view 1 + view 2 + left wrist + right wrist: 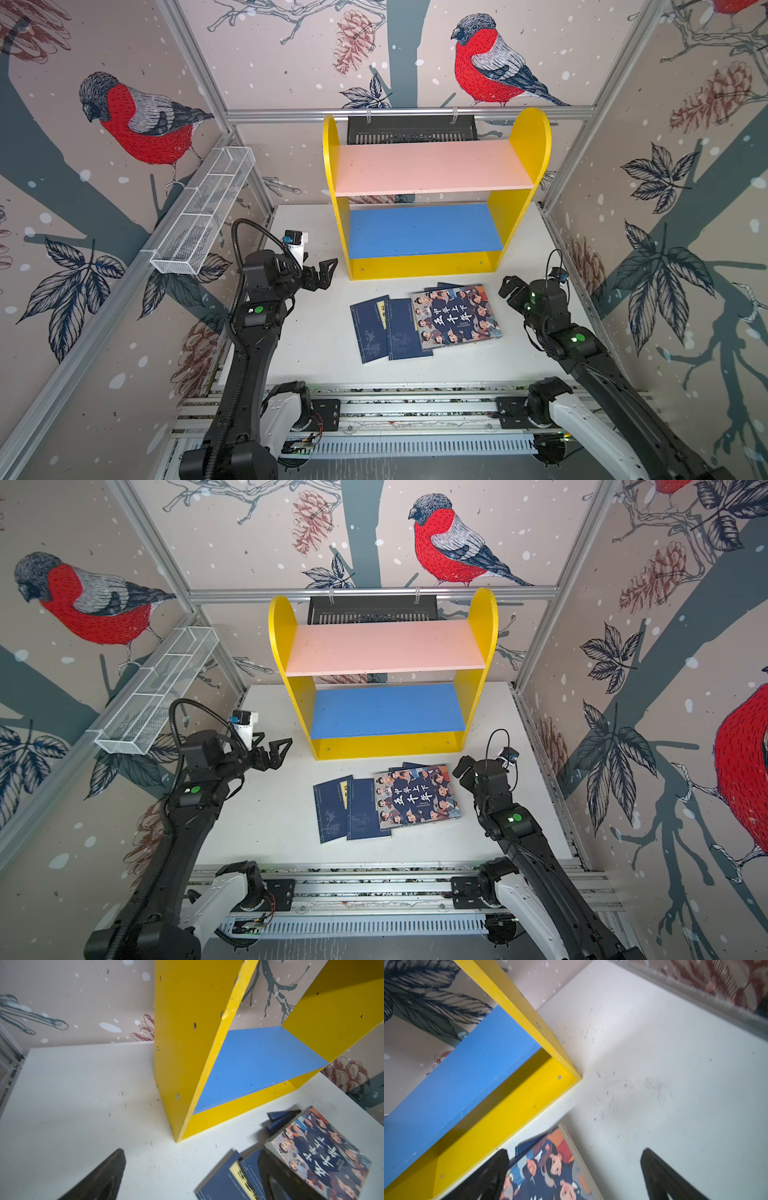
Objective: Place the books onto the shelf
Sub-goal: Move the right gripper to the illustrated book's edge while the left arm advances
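Bird-and-pinecone wallpaper (353, 45) on all walls; white matte tabletop (316, 345), scuffed and speckled near the shelf foot.

Entry, claws first: left claw (322, 272) spread wide, nothing in it, hovering left of centre and pointed toward the shelf's near corner. The right claw (510, 286) is likewise released and empty, right of centre, just beside the illustrated book (455, 316). In the right wrist view one finger (496, 1169) hangs over that cover's corner. Judged: both poised for a first pick.

All visible books lie on the tabletop, lower centre; none shelved. The illustrated book, glossy and thicker, overlaps thin navy paperbacks (403, 332) fanned to its left. More navy corners (446, 286) peek out behind it. The overlap leaves raised edges, probably easier to get under.

At centre back stands the shelf (519, 216): painted board, round-topped yellow sides, pink upper board (432, 166), blue lower board (424, 228), both bare.
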Controlling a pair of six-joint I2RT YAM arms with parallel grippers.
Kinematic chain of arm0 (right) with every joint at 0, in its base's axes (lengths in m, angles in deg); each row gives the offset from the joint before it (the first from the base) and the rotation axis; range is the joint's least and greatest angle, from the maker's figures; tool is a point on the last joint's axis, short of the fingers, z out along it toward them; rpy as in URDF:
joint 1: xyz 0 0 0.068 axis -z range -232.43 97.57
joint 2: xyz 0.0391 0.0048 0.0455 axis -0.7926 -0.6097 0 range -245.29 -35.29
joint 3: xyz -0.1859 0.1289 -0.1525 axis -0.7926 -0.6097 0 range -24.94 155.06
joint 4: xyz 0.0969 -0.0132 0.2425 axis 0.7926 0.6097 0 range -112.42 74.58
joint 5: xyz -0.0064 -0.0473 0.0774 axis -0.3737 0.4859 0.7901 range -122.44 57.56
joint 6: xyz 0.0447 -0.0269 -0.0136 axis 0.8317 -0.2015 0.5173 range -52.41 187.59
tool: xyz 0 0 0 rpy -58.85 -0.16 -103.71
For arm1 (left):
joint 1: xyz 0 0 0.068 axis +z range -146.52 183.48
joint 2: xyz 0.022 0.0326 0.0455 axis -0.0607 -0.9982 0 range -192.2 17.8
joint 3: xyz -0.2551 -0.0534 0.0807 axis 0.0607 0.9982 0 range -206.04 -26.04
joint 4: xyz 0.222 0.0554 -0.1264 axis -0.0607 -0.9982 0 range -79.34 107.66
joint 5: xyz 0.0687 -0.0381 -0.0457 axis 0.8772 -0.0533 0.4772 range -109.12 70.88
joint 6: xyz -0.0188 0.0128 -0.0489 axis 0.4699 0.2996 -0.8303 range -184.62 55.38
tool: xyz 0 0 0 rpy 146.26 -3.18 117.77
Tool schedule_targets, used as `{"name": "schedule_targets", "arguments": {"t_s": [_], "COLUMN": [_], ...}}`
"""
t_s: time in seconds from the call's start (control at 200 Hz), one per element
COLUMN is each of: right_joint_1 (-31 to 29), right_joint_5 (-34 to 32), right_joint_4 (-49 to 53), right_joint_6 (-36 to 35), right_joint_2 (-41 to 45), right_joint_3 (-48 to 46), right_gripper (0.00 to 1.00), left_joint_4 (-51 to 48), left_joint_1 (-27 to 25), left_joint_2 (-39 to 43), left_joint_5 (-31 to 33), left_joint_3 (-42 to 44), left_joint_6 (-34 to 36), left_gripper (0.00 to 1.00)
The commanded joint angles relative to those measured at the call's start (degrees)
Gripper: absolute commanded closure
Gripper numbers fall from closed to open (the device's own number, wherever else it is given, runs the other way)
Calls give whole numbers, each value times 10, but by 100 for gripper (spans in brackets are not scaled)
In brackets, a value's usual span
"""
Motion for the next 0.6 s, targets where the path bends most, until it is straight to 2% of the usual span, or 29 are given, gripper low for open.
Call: {"name": "schedule_targets", "arguments": {"t_s": [0.0,0.1,0.295,0.375,0.51,0.595], "right_joint_1": [-2,-8,-25,-34,-48,-51], "right_joint_5": [104,171,220,229,266,264], "right_joint_4": [81,97,148,170,141,136], "right_joint_6": [67,74,110,123,170,182], "right_joint_2": [13,28,59,74,111,122], "right_joint_3": [9,9,-17,-34,-99,-117], "right_gripper": [0,0,0,0,0,0], "left_joint_4": [-129,-179,-202,-178,-90,-36], "left_joint_1": [-4,-7,-8,-9,-11,-15], "left_joint_2": [-23,-48,-49,-22,44,79], "left_joint_5": [-51,-79,-133,-139,-126,-119], "left_joint_3": [-45,-79,-76,-55,0,23], "left_joint_6": [-11,-41,-115,-152,-226,-247], "left_gripper": [1,2,3,4,4,3]}}
